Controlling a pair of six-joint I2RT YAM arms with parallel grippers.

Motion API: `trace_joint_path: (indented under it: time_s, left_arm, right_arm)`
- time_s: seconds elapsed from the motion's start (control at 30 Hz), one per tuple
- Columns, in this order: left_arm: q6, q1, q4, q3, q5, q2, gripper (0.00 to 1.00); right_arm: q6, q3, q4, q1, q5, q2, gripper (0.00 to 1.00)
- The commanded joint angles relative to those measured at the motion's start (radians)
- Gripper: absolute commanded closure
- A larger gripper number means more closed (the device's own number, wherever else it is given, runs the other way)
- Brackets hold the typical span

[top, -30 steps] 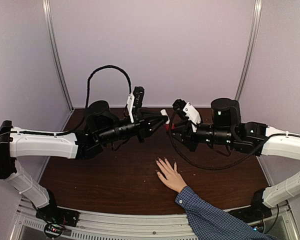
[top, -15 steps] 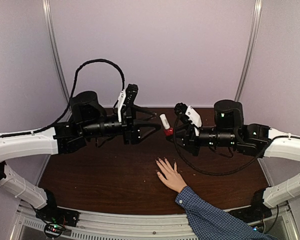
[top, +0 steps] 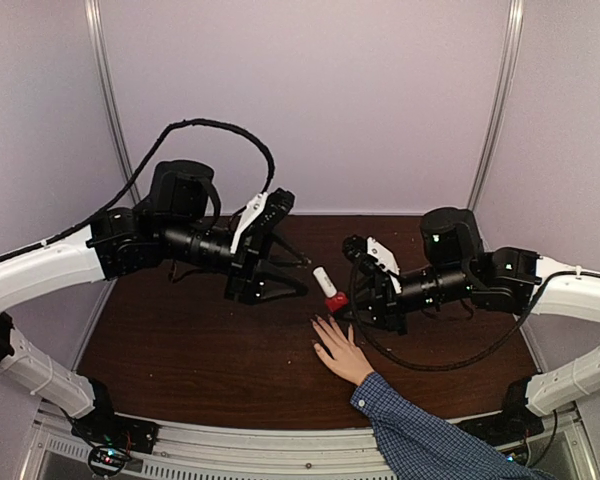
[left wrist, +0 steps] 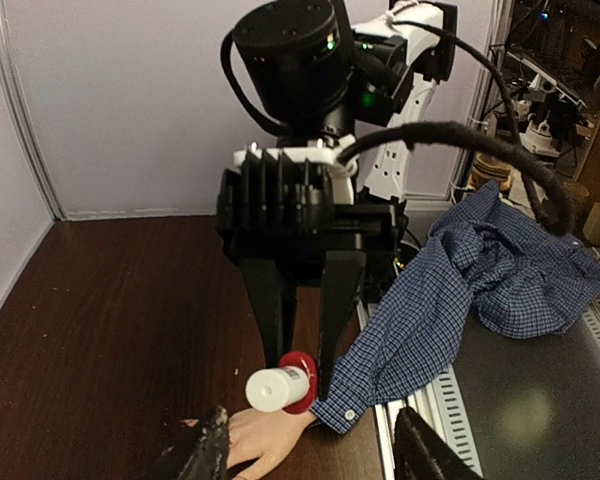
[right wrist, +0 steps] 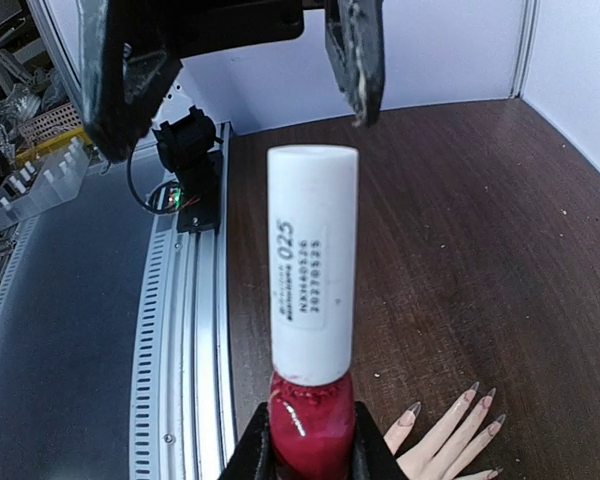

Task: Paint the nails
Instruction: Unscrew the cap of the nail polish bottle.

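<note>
Two sets of fingers face each other just past the fingertips of the hand (top: 338,350). That hand lies flat on the surface (top: 180,340), its checked sleeve (top: 420,440) at the near edge.

The right fingers (left wrist: 335,300) pinch the red base of a polish bottle (top: 332,292). It hangs just above and beyond the hand, with the white cap (right wrist: 313,250) leaning toward the left arm. The left fingers (left wrist: 208,455) are spread wide and empty, near the cap but clear of it.

The nails (right wrist: 472,387) sit at the ends of the hand. No red shows on them in the right wrist view.

The bottle is capped, with red polish inside; I cannot tell how full it is.

Risks:
- An off-centre grab on the cap could twist the bottle out of the narrow pinch and drop it on the hand.
- Uncapping at this tilt could drip polish on skin, sleeve or surface.
- The hand may shift.
</note>
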Motion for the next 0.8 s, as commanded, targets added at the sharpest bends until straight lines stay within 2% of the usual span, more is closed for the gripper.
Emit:
trace_joint_path:
  time_s: [0.0, 0.77]
  left_arm:
    - [0.051, 0.003, -0.07, 0.041, 0.065, 0.028, 0.45]
    - [0.122, -0.052, -0.103, 0.085, -0.009, 0.107, 0.66]
  right_arm:
    - [0.006, 0.032, -0.023, 0.002, -0.071, 0.016, 1.0]
    - [-0.007, 0.043, -0.033, 0.014, -0.097, 0.043, 1.0]
